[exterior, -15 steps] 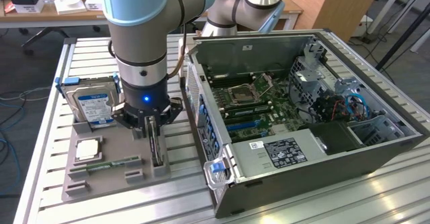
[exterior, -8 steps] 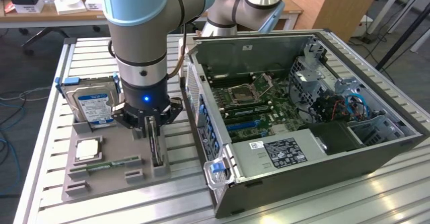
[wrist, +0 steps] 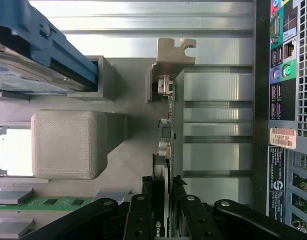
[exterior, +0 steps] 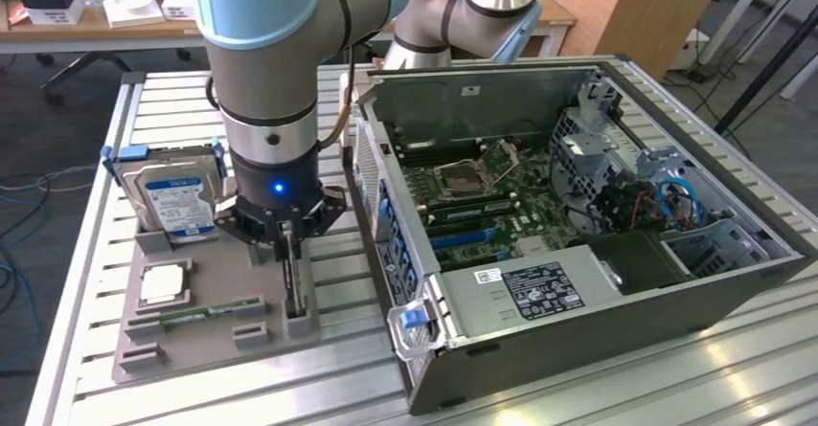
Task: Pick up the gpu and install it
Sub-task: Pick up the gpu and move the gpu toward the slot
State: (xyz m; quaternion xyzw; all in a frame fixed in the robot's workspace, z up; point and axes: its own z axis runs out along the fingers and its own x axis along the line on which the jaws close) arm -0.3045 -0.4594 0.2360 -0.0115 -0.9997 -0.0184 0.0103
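Gpu (wrist: pixel 163 145) stands on edge in the tray (exterior: pixel 192 349), at nine o'clock of the case (exterior: pixel 576 292). We judge it light, stiff and fragile, best held by the board's upper edge. The gripper (wrist: pixel 163 182) has its jaws straddling that edge; they pinch it.

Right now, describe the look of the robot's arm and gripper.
The arm is a thick silver-grey tube with pale blue joint caps. Its wrist ends in a black collar with a small blue light glowing on it. The gripper is black, its jaws built from flat linked bars with round pins. A thin cable runs beside the arm.
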